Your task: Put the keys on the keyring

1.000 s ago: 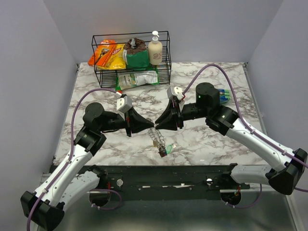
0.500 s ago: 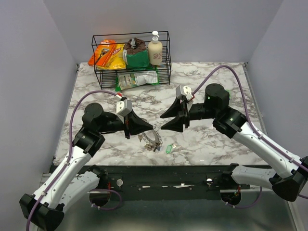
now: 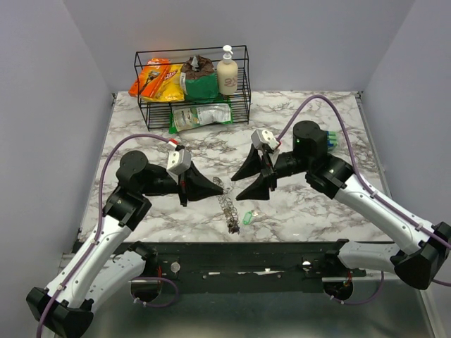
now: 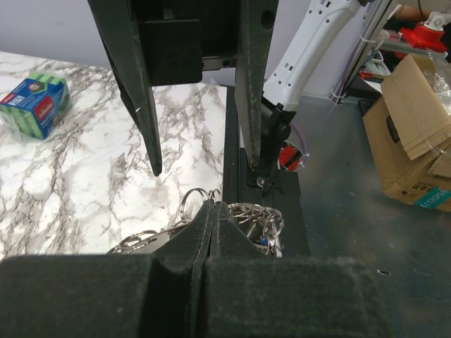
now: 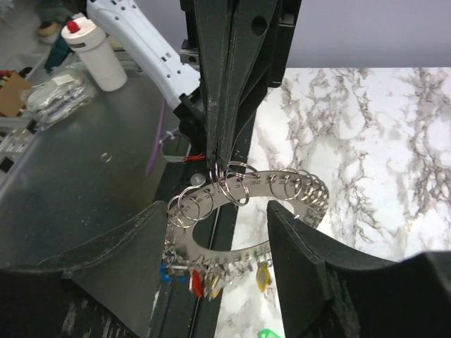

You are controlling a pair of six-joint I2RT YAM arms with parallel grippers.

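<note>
So the left hand (image 3: 218,188) is pressed tight together, and its tips are pinching the keyring (image 5: 218,250) at the top edge, right where a couple of the little wire loops sit. The ring hangs down from there on edge, over the near part of the marble surface (image 3: 317,113), roughly midway between the two arms. I honestly can't tell whether its bottom end touches the surface or not.

The ring itself is a wide flat grey metal band with a big hole in the middle and a toothed, gear-looking rim. Loads of small shiny split rings are threaded all along it. The keys (image 5: 197,282) dangle in a bunch off the lowest part: I can make out a blue head, a red one and a yellow one, the rest are too small to call.

The right hand (image 3: 235,189) is spread wide with nothing in it, pointed straight at the ring from the other side. One finger is toward the back and one toward the front, close to the ring but apart from it.

One loose green key (image 3: 248,217) lies flat on the surface just beside the hanging ring, toward the right arm.

At the back there's a wire basket (image 3: 246,70) with snack bags and a soap bottle (image 3: 227,74).
</note>
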